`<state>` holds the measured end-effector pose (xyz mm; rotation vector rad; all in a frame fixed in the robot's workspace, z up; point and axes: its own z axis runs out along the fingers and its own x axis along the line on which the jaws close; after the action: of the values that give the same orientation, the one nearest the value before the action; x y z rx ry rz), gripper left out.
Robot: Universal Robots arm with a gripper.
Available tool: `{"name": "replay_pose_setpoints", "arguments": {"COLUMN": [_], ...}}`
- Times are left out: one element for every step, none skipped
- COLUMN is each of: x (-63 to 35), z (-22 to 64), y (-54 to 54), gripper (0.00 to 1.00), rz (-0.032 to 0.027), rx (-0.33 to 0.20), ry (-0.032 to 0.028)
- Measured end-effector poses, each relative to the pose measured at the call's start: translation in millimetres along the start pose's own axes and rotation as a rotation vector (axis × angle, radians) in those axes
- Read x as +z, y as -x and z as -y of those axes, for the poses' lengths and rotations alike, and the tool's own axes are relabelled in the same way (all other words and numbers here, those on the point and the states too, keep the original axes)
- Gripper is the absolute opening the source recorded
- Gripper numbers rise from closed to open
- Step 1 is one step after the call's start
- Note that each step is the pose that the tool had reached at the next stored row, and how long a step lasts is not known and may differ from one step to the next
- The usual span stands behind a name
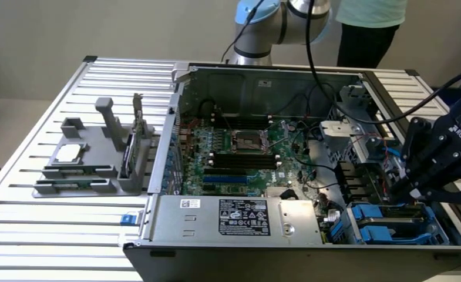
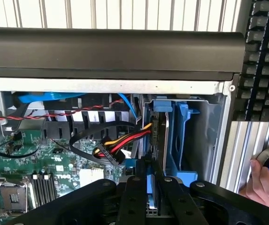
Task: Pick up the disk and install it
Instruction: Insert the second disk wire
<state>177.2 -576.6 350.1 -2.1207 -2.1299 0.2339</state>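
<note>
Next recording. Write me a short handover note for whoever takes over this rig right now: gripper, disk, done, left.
Gripper: fingers closed on the disk, edge-on, over the blue drive bay in the open computer case.
Disk: picked up, standing upright at the bay mouth, not seated.
Done: pickup, carry to the bay.
Left: seat the disk, release.
Note: a person's hand is beside the case.

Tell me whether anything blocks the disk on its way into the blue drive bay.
Nothing visible does. The claw grips the disk edge-on, already partly inside the blue drive bay. The yellow-red-black cable bundle lies just beside it, not across its path.
</note>
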Motion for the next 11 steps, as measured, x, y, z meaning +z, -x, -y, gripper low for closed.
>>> {"name": "replay_pose_setpoints", "arguments": {"x": [0.1, 0.3, 0.6, 0.8, 1.2, 1.7, 2.3, 3.0, 3.6, 4.0, 4.3], "z": [0.0, -0.1, -0.1, -0.2, -0.2, -0.3, -0.4, -0.6, -0.7, -0.8, -1.0], "y": [1.2, 2.5, 3.8, 4.8, 5.5, 6.0, 6.2, 6.2, 6.3, 6.5, 6.8], "gripper": [0.17, 0.17, 0.17, 0.17, 0.17, 0.17, 0.17, 0.17, 0.17, 0.17, 0.17], "rz": [-0.0018, -0.0040, -0.0065, -0.0090, -0.0118, -0.0146, -0.0176, -0.0207, -0.0232, -0.0246, -0.0261], "rx": [0.000, -0.001, -0.001, -0.002, -0.002, -0.003, -0.004, -0.004, -0.005, -0.005, -0.006], "ry": [0.0003, 0.0007, 0.0009, 0.0013, 0.0019, 0.0028, 0.0043, 0.0059, 0.0074, 0.0084, 0.0092]}}
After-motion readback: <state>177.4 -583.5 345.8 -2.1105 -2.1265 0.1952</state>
